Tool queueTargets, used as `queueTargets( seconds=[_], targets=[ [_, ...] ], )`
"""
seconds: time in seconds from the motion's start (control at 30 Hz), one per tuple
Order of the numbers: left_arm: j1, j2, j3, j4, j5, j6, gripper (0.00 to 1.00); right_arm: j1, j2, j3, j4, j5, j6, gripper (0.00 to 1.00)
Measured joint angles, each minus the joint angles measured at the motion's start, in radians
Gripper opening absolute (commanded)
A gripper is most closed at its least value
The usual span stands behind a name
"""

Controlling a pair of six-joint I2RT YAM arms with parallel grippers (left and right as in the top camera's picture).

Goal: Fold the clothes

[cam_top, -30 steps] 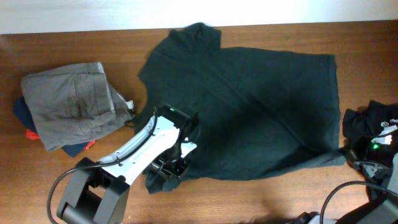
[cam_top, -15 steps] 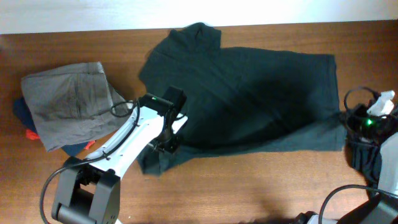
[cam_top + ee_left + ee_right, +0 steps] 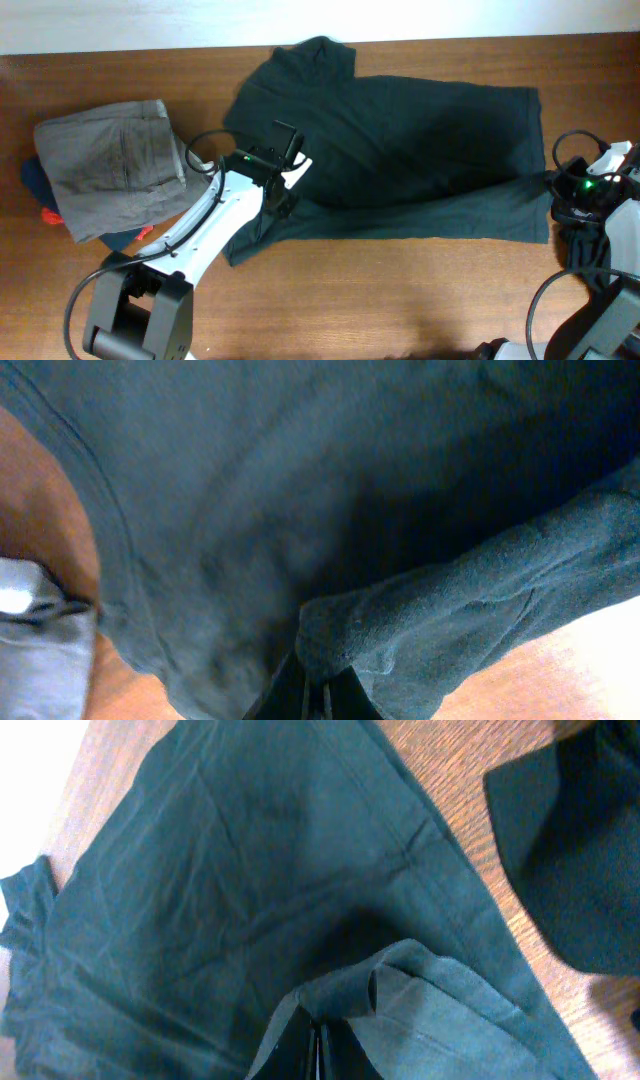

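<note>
Across the middle of the tabletop the dark green T-shirt lies spread, a soft, matte, faintly creased knit. The left hand and right hand each pinch its near edge tight, I'd judge to carry that edge over evenly for a lengthwise fold.

White left arm, looping black cable, dark left claw.

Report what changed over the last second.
The left gripper and right gripper, shut on the near edge of the dark green T-shirt, carried it away from the robot, folding that strip over the shirt's body. The folded grey trousers stayed put on their pile.
</note>
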Motion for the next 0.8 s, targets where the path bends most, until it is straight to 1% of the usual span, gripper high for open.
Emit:
queueTargets(
  seconds=[0.37,0.57,0.63,0.67,0.7,0.77,0.8],
  targets=[
    [0.001,0.0,0.0,0.159,-0.026,0.086,0.01,0.0,0.01,0.0,0.032,0.024,0.002,0.04],
    [0.008,0.001,0.0,0.184,-0.027,0.132,0.04,0.0,0.01,0.0,0.032,0.045,0.003,0.04],
    [0.017,0.003,0.0,0.194,-0.027,0.139,0.07,0.0,0.01,0.0,0.032,0.046,0.003,0.04],
    [0.023,0.007,0.0,0.198,-0.027,0.142,0.1,0.0,0.01,0.0,0.031,0.047,0.003,0.04],
    [0.029,0.011,0.0,0.204,-0.027,0.143,0.17,0.0,0.01,0.0,0.031,0.049,0.003,0.04],
    [0.043,0.02,0.0,0.219,-0.027,0.148,0.5,0.0,0.01,0.0,0.031,0.049,0.004,0.04],
    [0.051,0.024,0.0,0.226,-0.027,0.153,0.56,0.0,0.01,0.0,0.031,0.049,0.003,0.04]
  ],
)
